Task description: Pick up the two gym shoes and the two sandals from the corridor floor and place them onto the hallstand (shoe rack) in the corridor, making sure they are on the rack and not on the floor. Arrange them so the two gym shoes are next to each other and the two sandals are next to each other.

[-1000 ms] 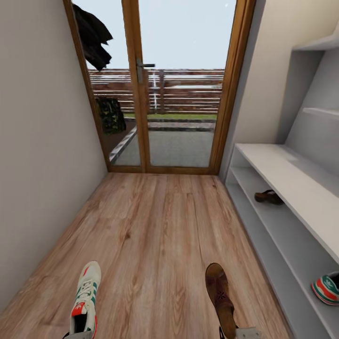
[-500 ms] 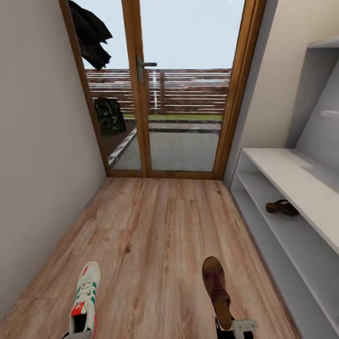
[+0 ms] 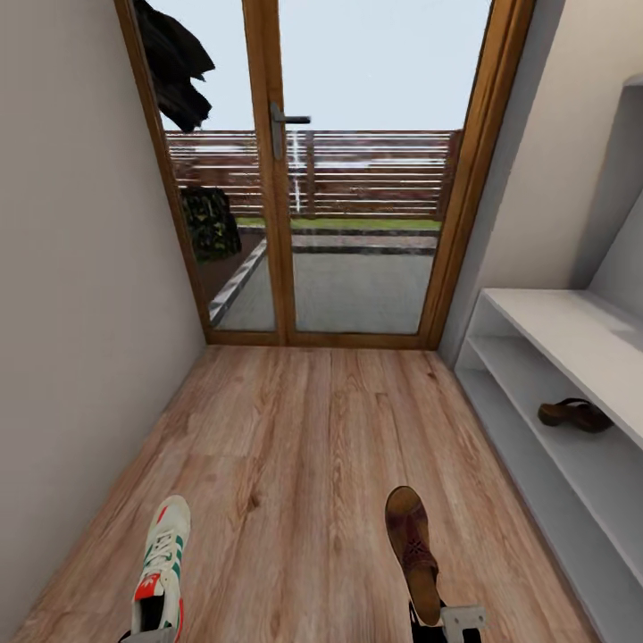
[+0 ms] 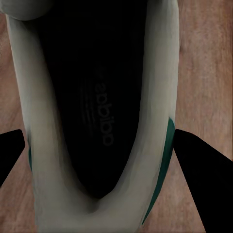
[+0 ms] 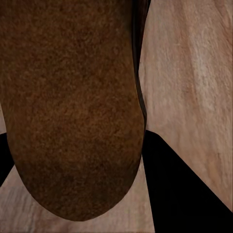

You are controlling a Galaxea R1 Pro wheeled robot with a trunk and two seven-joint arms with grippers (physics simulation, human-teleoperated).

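Both arms carry a load up the corridor: left jaws clenched on a sneaker, right jaws clenched on a sandal, toes pointing to 12 o'clock, while the shoe rack with the other sandal waits at 2 o'clock, nearer the right arm.

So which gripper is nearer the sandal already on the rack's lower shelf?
Right. The right gripper, holding the other sandal, is on the rack's side of the corridor; the left gripper, around a gym shoe, is by the opposite wall from that shelved sandal.
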